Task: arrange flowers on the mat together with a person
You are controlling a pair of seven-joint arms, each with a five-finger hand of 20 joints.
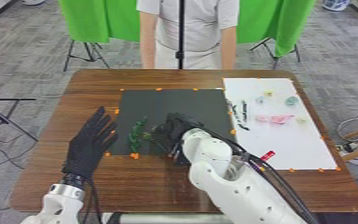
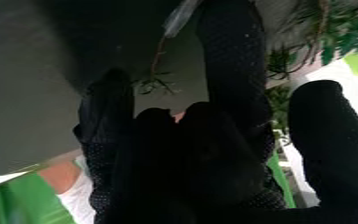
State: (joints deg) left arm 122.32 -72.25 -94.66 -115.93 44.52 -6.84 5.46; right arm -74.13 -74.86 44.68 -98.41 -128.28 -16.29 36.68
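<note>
In the head view, the right hand (image 1: pixel 177 127) is low over the black mat (image 1: pixel 162 100), closed, beside green sprigs (image 1: pixel 136 135) at the mat's near left part. In the right wrist view, the right hand (image 2: pixel 233 65) has its thumb apart from the fingers. A thin stem with small leaves (image 2: pixel 158 82) is beyond the fingertips, and more greenery (image 2: pixel 335 35) shows past the thumb side; whether the hand touches either cannot be told. The left hand (image 1: pixel 88 145) is at the mat's left edge, open with straight fingers.
On the white sheet (image 1: pixel 273 145) at the right are pink flowers (image 1: pixel 275 119), dark green stems (image 1: pixel 239 115), pale small blooms (image 1: pixel 291 101) and a red object (image 1: pixel 268 155). Orange tape marks the mat edges. A person stands across the table behind a thin black pole (image 1: pixel 181 30).
</note>
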